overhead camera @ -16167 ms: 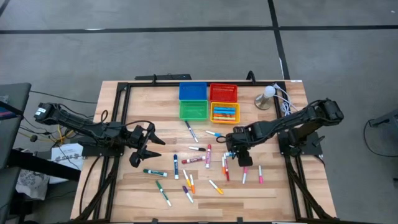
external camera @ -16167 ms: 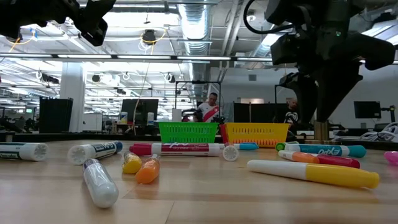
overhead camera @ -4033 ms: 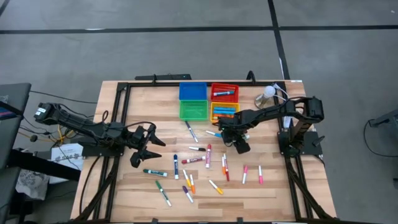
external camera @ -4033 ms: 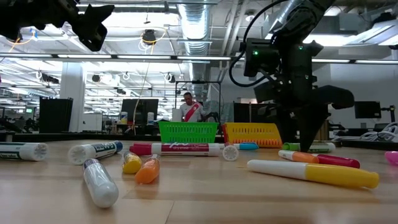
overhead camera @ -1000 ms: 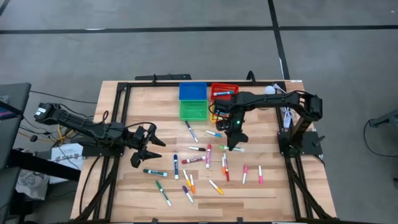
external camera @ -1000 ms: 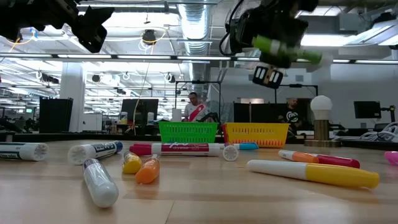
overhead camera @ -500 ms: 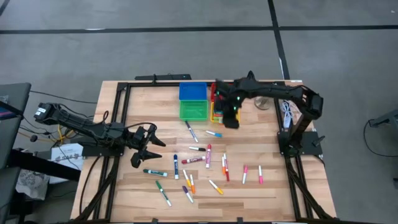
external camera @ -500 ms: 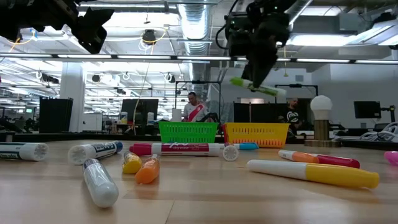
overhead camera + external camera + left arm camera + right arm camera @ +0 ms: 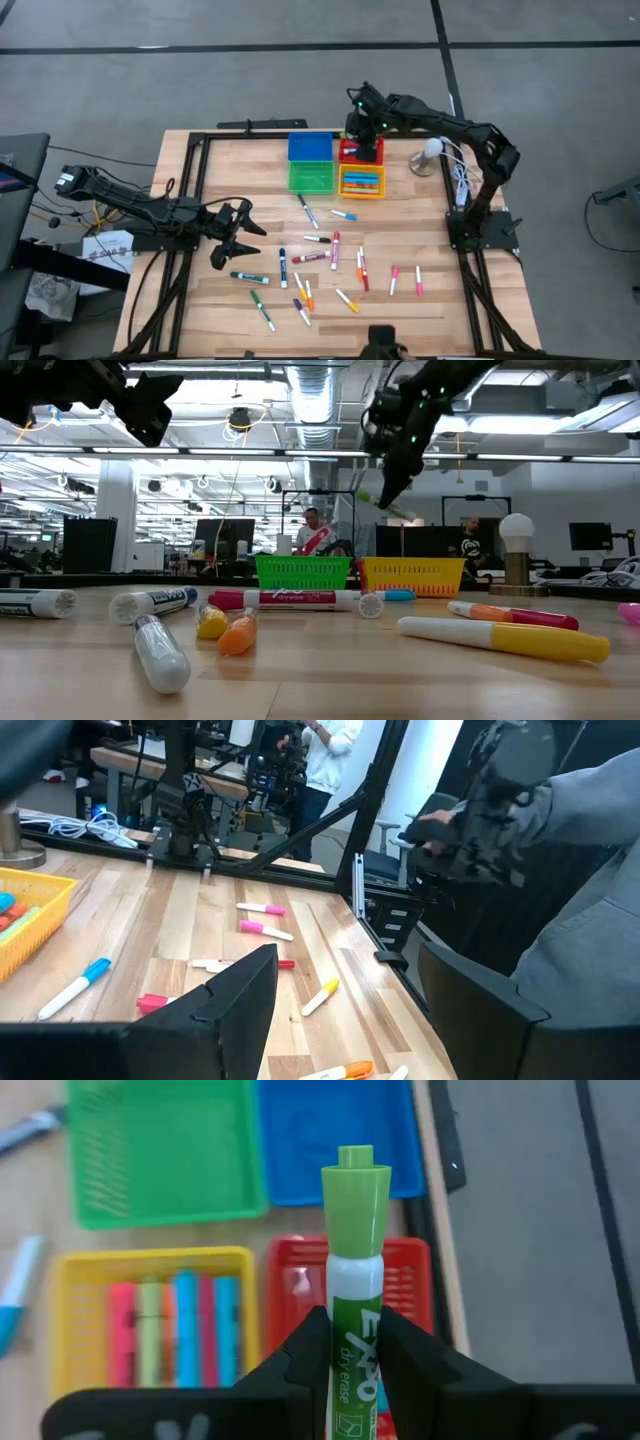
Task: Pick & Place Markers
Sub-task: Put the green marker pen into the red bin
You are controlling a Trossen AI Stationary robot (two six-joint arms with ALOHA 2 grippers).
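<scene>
Your right hand (image 9: 350, 1350) is clamped on a green marker (image 9: 355, 1270), gripped low on the barrel so the capped end sticks out well past the fingers (image 9: 300, 1355). That leaves the long end free to tip into a bin. In the high view the right hand (image 9: 366, 130) sits over the back of the table (image 9: 470, 300), above the red bin (image 9: 360, 150); the wrist view looks down on the red bin (image 9: 410, 1280) with the green bin (image 9: 160, 1150) diagonally beyond it. Judgement: if you sort by colour, the marker is not yet over its bin.

The right arm is stretched far forward from its base, elbow raised, wrist turned downward. In the low view the marker (image 9: 385, 507) hangs high above the bins.

Your left hand (image 9: 232, 232) waits with fingers spread wide and empty, high over the table's left part. The other markers (image 9: 330, 250) lie scattered mid-table; several lie in the yellow bin (image 9: 362, 183).
</scene>
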